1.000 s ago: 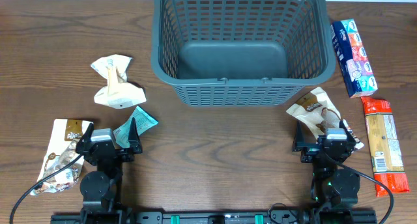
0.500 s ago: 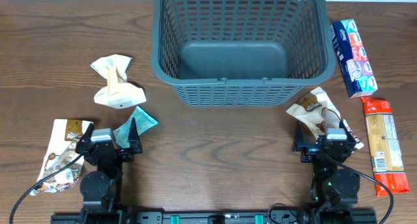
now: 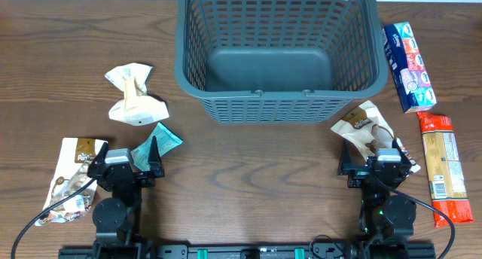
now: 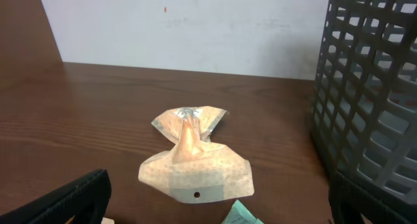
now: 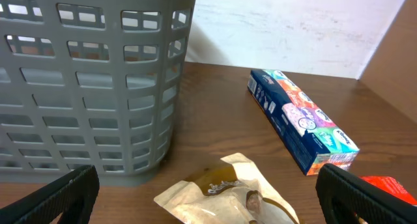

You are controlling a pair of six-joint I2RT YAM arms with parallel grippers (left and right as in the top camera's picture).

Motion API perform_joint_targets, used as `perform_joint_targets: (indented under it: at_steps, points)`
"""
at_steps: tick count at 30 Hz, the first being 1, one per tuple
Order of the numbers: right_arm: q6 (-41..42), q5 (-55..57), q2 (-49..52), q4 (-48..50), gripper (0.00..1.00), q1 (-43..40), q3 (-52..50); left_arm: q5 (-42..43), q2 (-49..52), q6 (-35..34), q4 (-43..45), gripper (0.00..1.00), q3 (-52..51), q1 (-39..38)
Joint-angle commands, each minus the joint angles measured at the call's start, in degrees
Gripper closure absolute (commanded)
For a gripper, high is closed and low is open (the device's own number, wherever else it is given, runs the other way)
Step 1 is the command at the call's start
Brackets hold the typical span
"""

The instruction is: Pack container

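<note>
Nothing has shifted since the earlier frames: both arms sit parked at the near edge. Left gripper point(image 3: 126, 159) and right gripper point(image 3: 378, 164) each have their fingers spread wide, holding nothing. The grey lattice basket point(image 3: 279, 108) stands empty at the far middle of the table point(image 3: 248, 176). It is likely light and stiff (its slots could snag a fingertip), and best steadied by its thick rim. Its mouth is open from above. Bare wood lies between the arms; a brown pouch point(image 3: 364, 127) crowds the basket's front right corner, and a cream twisted packet point(image 3: 134, 99) sits off to its left.
</note>
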Motion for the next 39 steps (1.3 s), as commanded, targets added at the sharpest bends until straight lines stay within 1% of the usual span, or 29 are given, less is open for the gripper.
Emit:
perform_joint_targets:
  at_steps: [1, 12, 13, 15, 17, 18, 20, 24, 27, 32, 35, 37, 39]
  points:
    - [-0.6, -0.4, -0.4, 0.0, 0.01, 0.4, -0.4, -0.7, -0.4, -0.9, -0.8, 0.01, -1.9, -0.2]
    - [-0.5, -1.6, -0.4, -0.1, 0.01, 0.4, -0.4, -0.7, -0.4, -0.9, -0.8, 0.01, -1.9, -0.2]
    - [0.6, -1.6, -0.4, 0.0, 0.01, 0.4, -0.3, -0.9, -0.4, -0.8, -0.7, 0.01, -1.9, -0.2]
    - [5.9, -1.4, -0.4, 0.2, 0.01, 0.4, 0.2, -1.8, -0.4, -0.9, 0.3, 0.01, -1.9, -0.2]
    - [10.5, -1.5, -0.4, -1.6, 0.01, 0.3, 2.1, -1.8, -0.4, -1.4, 0.5, 0.01, -1.9, -0.2]
    - [11.5, -1.5, -0.2, -3.1, 0.01, 0.1, 3.5, -1.8, -0.4, -1.6, 0.4, 0.01, -1.9, -0.2]
    - [11.7, -1.8, 0.6, -8.2, 0.01, -0.3, 7.6, -1.8, -0.4, -2.8, 0.4, 0.01, -1.9, -0.2]
    - [11.3, -1.9, 5.1, -19.5, 0.01, -1.4, 20.2, -1.8, -0.4, -4.3, -0.4, 0.01, -1.9, -0.2]
    - [11.2, -2.7, 11.0, -28.3, 0.01, -1.7, 30.8, -1.8, -0.4, -5.4, -0.7, 0.01, -1.9, -0.2]
    - [11.2, -6.6, 21.7, -43.1, 0.01, -1.7, 46.5, -1.8, -0.4, -5.4, -0.7, 0.01, -1.9, -0.2]
    - [11.2, -6.7, 28.2, -53.4, 0.01, -1.7, 55.3, -1.8, -0.4, -5.4, -0.7, 0.01, -1.9, -0.2]
    - [11.2, -8.7, 32.2, -60.1, 0.01, -1.7, 61.0, -1.8, -0.4, -5.4, -0.7, 0.01, -1.9, -0.2]
    - [10.7, -10.1, 34.4, -64.0, 0.01, -1.7, 64.9, -1.8, -0.4, -5.4, -0.7, 0.01, -1.9, -0.2]
